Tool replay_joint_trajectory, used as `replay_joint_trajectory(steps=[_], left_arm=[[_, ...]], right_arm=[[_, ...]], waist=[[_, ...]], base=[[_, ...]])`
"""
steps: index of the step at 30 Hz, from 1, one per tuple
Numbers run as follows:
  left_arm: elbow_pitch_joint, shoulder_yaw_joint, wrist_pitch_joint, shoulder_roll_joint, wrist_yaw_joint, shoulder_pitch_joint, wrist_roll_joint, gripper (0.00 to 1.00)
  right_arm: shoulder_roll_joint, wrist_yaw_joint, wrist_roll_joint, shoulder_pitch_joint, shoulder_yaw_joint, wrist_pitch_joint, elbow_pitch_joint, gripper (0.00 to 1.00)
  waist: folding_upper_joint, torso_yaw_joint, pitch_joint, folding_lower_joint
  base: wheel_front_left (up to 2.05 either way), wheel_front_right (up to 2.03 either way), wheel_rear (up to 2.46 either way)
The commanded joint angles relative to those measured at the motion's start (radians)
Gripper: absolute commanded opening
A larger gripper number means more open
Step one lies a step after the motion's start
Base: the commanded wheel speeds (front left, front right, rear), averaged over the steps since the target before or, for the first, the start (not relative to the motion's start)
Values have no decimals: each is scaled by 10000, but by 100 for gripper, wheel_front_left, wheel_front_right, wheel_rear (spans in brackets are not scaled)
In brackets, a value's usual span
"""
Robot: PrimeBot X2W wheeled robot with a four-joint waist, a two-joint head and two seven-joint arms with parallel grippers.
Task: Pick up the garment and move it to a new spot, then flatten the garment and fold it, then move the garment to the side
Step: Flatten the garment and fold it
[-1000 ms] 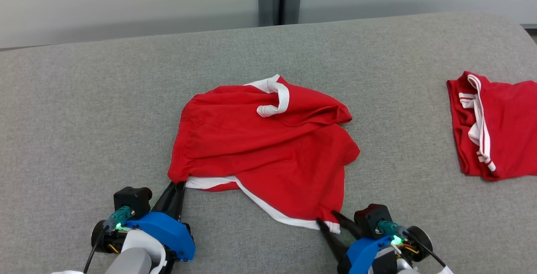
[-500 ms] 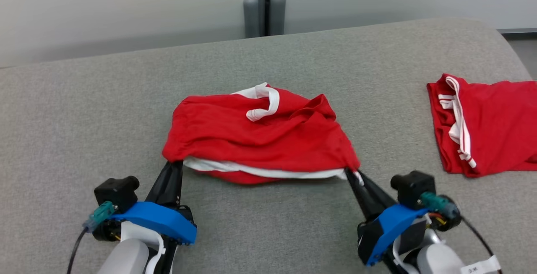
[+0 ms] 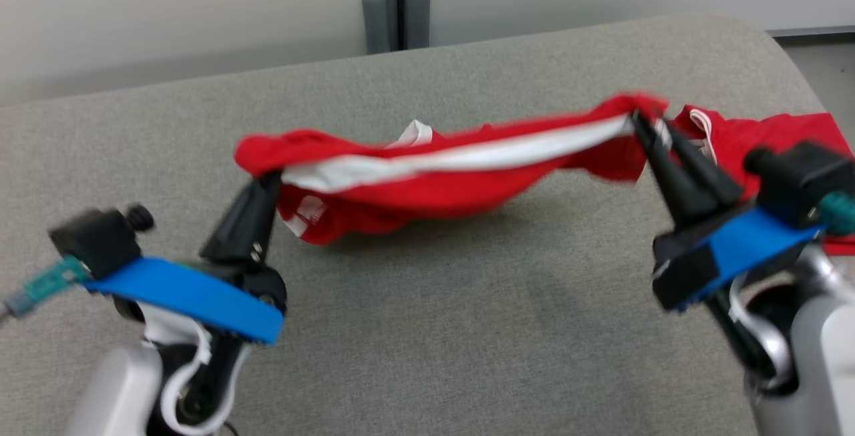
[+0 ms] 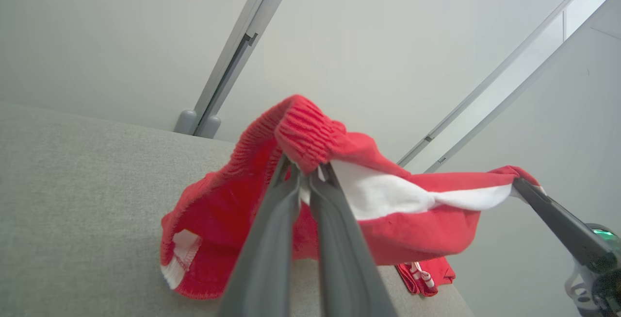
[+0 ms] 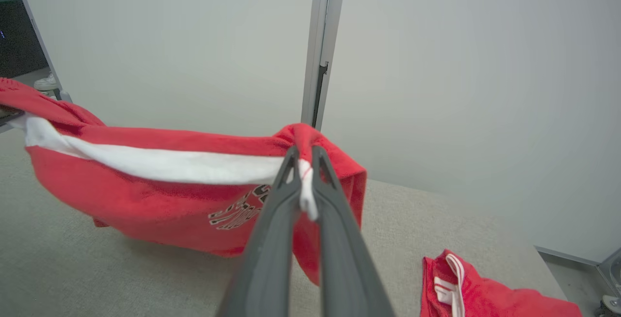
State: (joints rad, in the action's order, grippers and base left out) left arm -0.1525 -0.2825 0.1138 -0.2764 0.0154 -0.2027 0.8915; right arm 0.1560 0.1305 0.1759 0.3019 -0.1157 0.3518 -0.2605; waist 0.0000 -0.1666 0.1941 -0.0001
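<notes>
Head view: left end effector (image 3: pixel 268 181) and right end effector (image 3: pixel 639 119) each pinch the garment (image 3: pixel 427 192), stretched above the tabletop (image 3: pixel 434 329).

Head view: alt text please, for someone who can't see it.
A red garment with a white band hangs stretched between the left pincer and the right pincer, each shut on one end, above a gray surface. A second red garment lies on the surface behind the right pincer.
</notes>
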Motion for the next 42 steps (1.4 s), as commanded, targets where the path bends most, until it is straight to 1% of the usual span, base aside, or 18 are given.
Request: replay_joint_trajectory(steps=[1, 4, 7, 10, 11, 12, 14, 16, 18, 20, 21, 25, 28, 30, 33, 36, 39, 42], left_arm=[[-285, 188, 374, -98, -168, -533, 270, 0], [-309, 453, 1217, -435, -507, -1597, 483, 0], [251, 494, 1892, -810, -725, -3043, 215, 0], [1054, 749, 2086, -920, -925, -4653, 63, 0], [1054, 749, 2086, -920, -925, -4653, 63, 0], [1682, 886, 1927, -1031, -950, -5556, -182, 0], [2253, 1066, 1593, -1034, -892, -6347, -377, 0], [2702, 1161, 1016, -1135, -692, -7198, -698, 0], [3123, 885, 643, -1324, -235, -7712, -1141, 0], [3550, 847, 246, -1245, -20, -8210, -1353, 0], [3550, 847, 246, -1245, -20, -8210, -1353, 0], [4257, 835, -702, -1046, 275, -8617, -1553, 0], [4777, 872, -1374, -769, 511, -8094, -1366, 0], [5131, 606, -1676, -753, 712, -7604, -1486, 0], [5739, 184, -2003, -602, 900, -6549, -1496, 0], [6383, -408, -2006, -522, 987, -5330, -1593, 0], [6718, -1047, -1883, -460, 1043, -4123, -1608, 0], [6660, -1521, -1792, -518, 1088, -2896, -1452, 0]], right_arm=[[209, 6, 183, 750, 13, 19, 74, 0], [533, 4, 485, 2175, 6, -105, 830, 0], [719, 4, 688, 3877, -176, -485, 1925, 0], [1110, 3, 511, 5657, -707, -1114, 3351, 0], [1110, 3, 511, 5657, -707, -1114, 3351, 0], [1128, 1, 451, 6714, -1069, -1579, 4436, 0], [1158, -8, 331, 7731, -1137, -2170, 5446, 0], [1053, -14, 245, 8618, -1039, -2962, 6270, 0], [931, -19, 136, 9271, -959, -3758, 6948, 0], [821, -19, 19, 9792, -888, -4487, 7454, 0], [821, -19, 19, 9792, -888, -4487, 7454, 0], [812, -19, -288, 10091, -1059, -5492, 8255, 0], [787, -19, -164, 9496, -1482, -5695, 8923, 0], [860, -17, 14, 9054, -1799, -5613, 9377, 0], [984, -19, 447, 8135, -2287, -5252, 10048, 0], [1110, -19, 1182, 7046, -2590, -4640, 10334, 0], [1403, -19, 1855, 5884, -2831, -4008, 10115, 0], [1761, -19, 2389, 4693, -3045, -3388, 9475, 0]], waist=[[0, 37, 202, 1], [0, 85, 652, 1], [0, 133, 1298, 1], [0, 98, 1891, 1], [0, 98, 1891, 1], [0, 39, 2176, 1], [0, 2, 2359, 1], [0, -20, 2483, 1], [0, -39, 2521, 1], [0, -26, 2535, 1], [0, -26, 2535, 1], [0, 43, 2532, 1], [0, 63, 2387, 1], [0, 82, 2268, 1], [0, 143, 1994, 1], [0, 173, 1696, 1], [0, 175, 1375, 1], [0, 170, 1045, 1]], base=[[0, 0, 0], [0, 0, 0], [0, 0, 0], [0, 0, 0], [0, 0, 0], [0, 0, 0], [0, 0, 0], [0, 0, 0], [0, 0, 0], [0, 0, 0], [0, 0, 0], [0, 0, 0], [0, 0, 0], [0, 0, 0], [0, 0, 0], [0, 0, 0], [0, 0, 0], [0, 0, 0]])
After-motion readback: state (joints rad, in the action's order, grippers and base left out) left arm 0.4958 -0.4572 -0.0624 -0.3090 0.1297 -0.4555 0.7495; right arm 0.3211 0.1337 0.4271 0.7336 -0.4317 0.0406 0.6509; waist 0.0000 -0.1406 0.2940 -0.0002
